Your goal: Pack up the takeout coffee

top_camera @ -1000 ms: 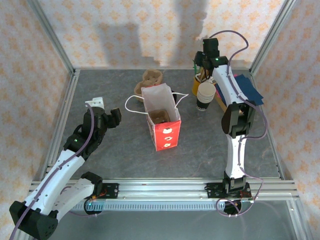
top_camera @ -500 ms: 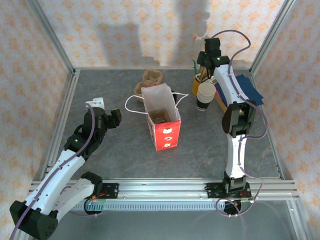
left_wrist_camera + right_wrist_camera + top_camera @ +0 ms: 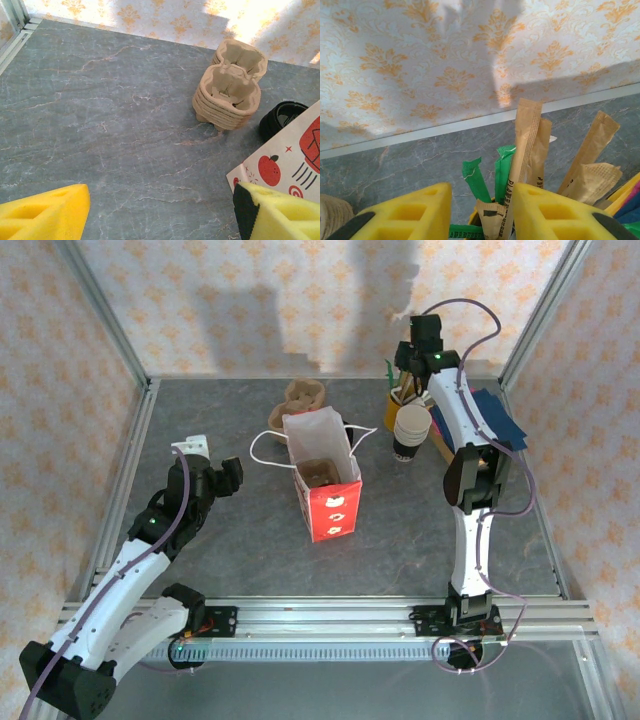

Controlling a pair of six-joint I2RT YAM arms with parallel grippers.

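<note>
While the right end effector [image 3: 482, 202] is hanging half open around the paper packets [image 3: 527, 140] at the back of the bench [image 3: 220, 540], pinching none that I can see, the takeout coffee [image 3: 410, 432] is standing upright just beside it, toward that arm's base. The left end effector [image 3: 160, 210] is gaping wide and empty, well apart, with the paper bag [image 3: 330, 515] standing between.

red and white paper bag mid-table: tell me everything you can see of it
The red and white paper bag stands upright and open-topped at the middle of the grey stone-look table. Its upper walls are plain white; the near face is red with white printed motifs, and the left wrist view shows a white side with red fruit drawings. Thin white cord handles flop outward on both sides. A brown moulded-pulp insert sits inside.
</note>
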